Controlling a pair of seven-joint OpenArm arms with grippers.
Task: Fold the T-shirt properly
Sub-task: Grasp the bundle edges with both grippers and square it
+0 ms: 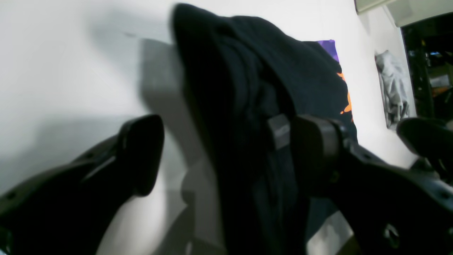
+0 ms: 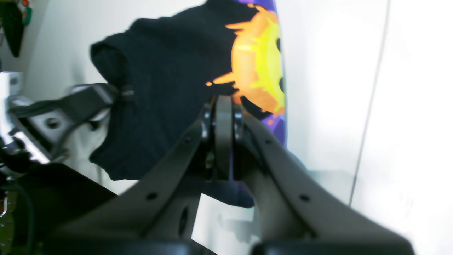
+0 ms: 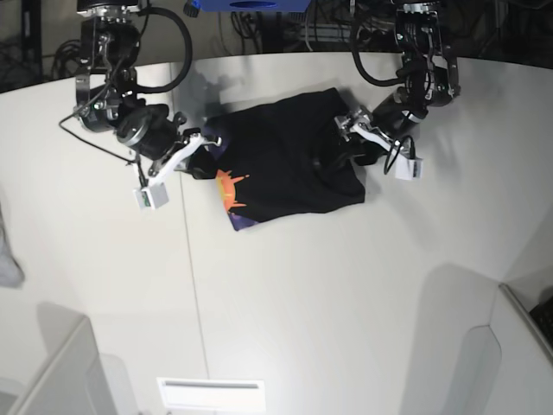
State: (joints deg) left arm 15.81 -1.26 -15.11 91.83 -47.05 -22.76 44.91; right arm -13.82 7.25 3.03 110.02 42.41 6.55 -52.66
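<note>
The black T-shirt (image 3: pixel 285 160) lies bunched on the white table at the back middle, with an orange and yellow print (image 3: pixel 229 188) showing at its left edge. My right gripper (image 2: pixel 223 117) is shut above the T-shirt beside the print (image 2: pixel 260 71), and no cloth hangs below the fingertips. My left gripper (image 1: pixel 226 152) is open. A raised fold of the T-shirt (image 1: pixel 247 88) runs between its fingers, close against the right finger (image 1: pixel 311 148) and apart from the left one. In the base view this gripper (image 3: pixel 333 156) sits at the shirt's right side.
A small grey cloth scrap (image 1: pixel 393 88) lies near the table edge, also at the base view's left border (image 3: pixel 7 251). The white table (image 3: pixel 346 285) has a seam (image 3: pixel 192 259) running front to back. Cables hang behind the back edge. Pale panels (image 3: pixel 60 372) stand at the front corners.
</note>
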